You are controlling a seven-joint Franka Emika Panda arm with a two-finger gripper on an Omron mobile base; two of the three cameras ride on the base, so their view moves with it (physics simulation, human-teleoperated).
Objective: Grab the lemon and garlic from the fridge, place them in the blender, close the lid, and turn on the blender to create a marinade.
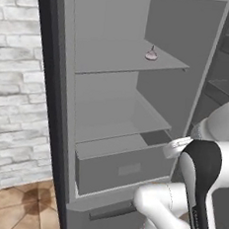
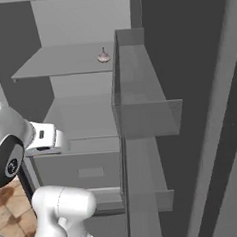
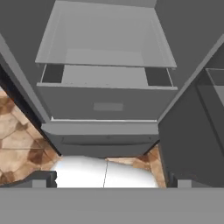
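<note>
A kitchen: open fridge [image 1: 114, 86], brick wall [image 1: 13, 77], tiled floor [image 1: 18, 206].

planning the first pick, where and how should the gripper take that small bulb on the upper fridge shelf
Grip the garlic across its round lower body, coming in level from the open front of the fridge. It sits upright with a thin stem on top, on the upper shelf near the right wall.
</note>
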